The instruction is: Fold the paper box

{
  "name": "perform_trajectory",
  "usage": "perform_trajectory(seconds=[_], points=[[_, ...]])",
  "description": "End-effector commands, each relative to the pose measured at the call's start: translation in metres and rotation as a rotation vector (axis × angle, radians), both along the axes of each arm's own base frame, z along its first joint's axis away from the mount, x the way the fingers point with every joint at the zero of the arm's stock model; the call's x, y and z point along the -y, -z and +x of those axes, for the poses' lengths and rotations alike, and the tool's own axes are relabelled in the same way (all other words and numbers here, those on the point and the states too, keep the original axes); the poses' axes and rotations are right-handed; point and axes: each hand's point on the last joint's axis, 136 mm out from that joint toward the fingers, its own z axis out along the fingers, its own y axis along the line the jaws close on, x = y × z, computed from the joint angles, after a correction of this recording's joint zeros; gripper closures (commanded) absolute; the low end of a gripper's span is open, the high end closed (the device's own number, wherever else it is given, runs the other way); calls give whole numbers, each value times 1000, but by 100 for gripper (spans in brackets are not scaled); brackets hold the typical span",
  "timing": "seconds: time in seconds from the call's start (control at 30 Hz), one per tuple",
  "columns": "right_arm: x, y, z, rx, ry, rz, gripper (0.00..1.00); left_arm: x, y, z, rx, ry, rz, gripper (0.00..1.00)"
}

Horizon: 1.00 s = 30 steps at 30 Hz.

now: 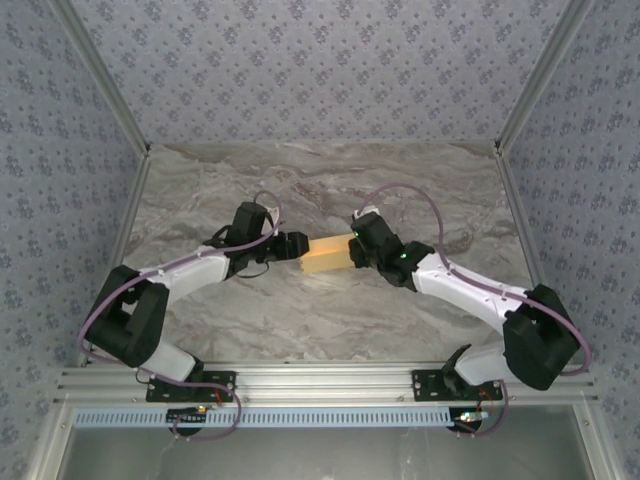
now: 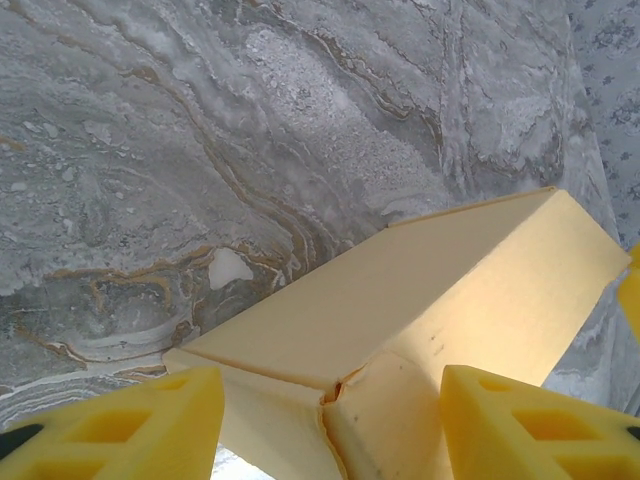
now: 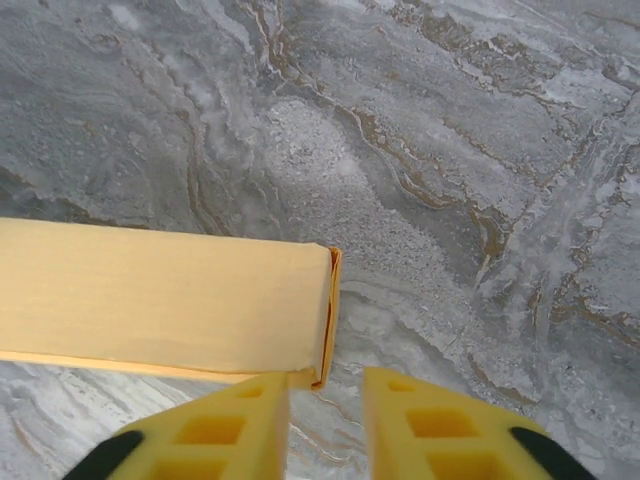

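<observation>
Closest to the left wrist lens, the yellow fingers of the left gripper stood on either side of the paper box, with its creased end flap lodged between them. Both pads looked pressed against the cardboard, so I read that as a medium-wide grip on the box. The box ran away from that camera as a long, pale yellow-orange block, folded into a closed rectangular shape over the grey marbled table. On the right wrist feed the right gripper had its two fingers a narrow way apart with nothing between them. The other end of the box lay just beyond one fingertip (whether the corner actually touched it, I could not tell). From the overhead camera I saw the box near the middle of the table, lying crosswise between the two grippers. The left arm reached in from the left and the right arm from the right, each tip at one end of it. I could not tell whether the box rested on the marble or hung just above it
</observation>
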Motion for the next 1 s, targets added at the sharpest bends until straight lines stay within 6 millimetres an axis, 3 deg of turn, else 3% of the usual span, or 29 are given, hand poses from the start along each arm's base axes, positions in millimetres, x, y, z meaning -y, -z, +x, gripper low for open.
perform_trajectory(seconds=[0.0,0.17,0.33,0.67,0.97], points=[[-1,-15,-6,6,-36,19,63,-5,24,-12,-59,2,53,42],[1,-27,-7,1,-52,76,54,-4,26,-12,-61,4,57,42],[2,-23,9,-71,-69,176,49,-3,23,-11,-54,8,56,42],[-2,14,34,-251,-105,353,52,-2,20,-10,-48,8,55,42],[8,66,14,-376,-68,400,67,-5,25,-14,-58,-2,50,46]])
